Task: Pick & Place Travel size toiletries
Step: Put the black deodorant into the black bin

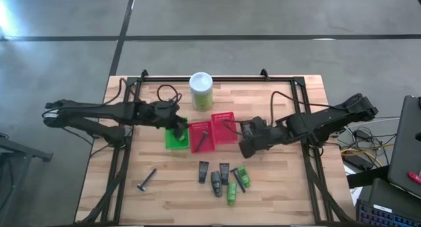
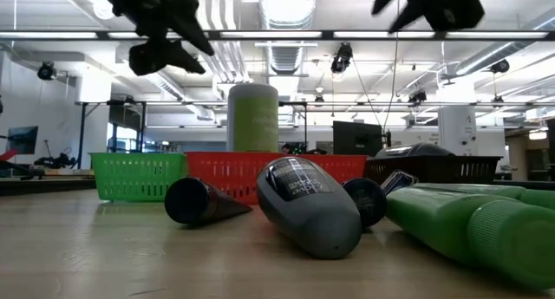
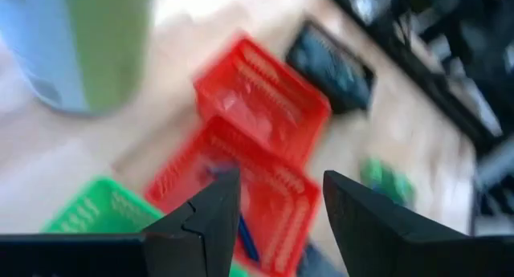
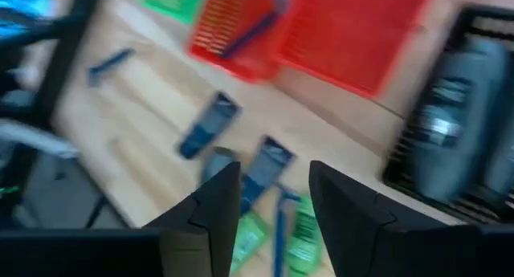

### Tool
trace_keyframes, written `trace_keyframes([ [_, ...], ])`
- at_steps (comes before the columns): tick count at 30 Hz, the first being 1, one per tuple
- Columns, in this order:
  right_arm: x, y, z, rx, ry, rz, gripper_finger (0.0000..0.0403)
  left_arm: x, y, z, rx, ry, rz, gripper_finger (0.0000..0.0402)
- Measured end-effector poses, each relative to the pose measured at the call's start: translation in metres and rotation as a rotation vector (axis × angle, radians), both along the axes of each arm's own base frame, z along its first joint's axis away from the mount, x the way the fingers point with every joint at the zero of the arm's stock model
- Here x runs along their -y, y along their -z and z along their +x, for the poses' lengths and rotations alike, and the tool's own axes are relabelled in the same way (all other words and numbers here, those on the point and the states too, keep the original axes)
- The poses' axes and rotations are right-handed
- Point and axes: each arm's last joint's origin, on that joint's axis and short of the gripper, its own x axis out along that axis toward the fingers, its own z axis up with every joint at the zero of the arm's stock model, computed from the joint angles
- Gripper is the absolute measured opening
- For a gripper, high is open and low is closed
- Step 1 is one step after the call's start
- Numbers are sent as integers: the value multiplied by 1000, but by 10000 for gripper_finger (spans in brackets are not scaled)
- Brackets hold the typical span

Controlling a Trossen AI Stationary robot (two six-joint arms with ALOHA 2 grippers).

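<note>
Grey bottles (image 4: 454, 128) inside the dark basket (image 4: 474, 193) show wrist-side and in the low view.

Looks like a robotics lab or workshop. Concrete floor (image 1: 263, 16) around the wooden tabletop (image 1: 171, 201), exposed ceiling ducts (image 2: 286, 52) w/ strip lights (image 2: 286, 0), monitors (image 2: 357, 139) & equipment in the background.

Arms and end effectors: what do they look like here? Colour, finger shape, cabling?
Both arms are dark, near black, built from slim jointed links. The left end effector and right end effector each have two matte black fingers, broad wedges tapering to blunt tips with angular faceted faces. No markings are legible. Thin black cables loop over the table near each arm.
</note>
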Motion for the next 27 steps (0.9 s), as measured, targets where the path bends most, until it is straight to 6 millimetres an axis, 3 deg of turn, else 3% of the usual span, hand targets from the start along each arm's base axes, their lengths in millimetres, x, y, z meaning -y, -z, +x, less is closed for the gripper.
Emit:
trace_keyframes([
  [5, 3, 2, -8, -156, 80, -32, 174, 23, 15, 12, -41, 357, 13, 183],
  [13, 10, -17, -20, -133, 181, -43, 204, 80, 57, 46, -31, 1119, 709, 184],
  [16, 9, -16, -20, -142, 183, -20, 210, 92, 72, 64, -6, 1235, 800, 189],
  [20, 7, -13, -19, -155, 181, -12, 217, 100, 85, 86, -2, 1346, 765, 202],
  [27, 7, -12, -19, -172, 143, -14, 226, 113, 79, 129, 84, 1461, 900, 231],
])
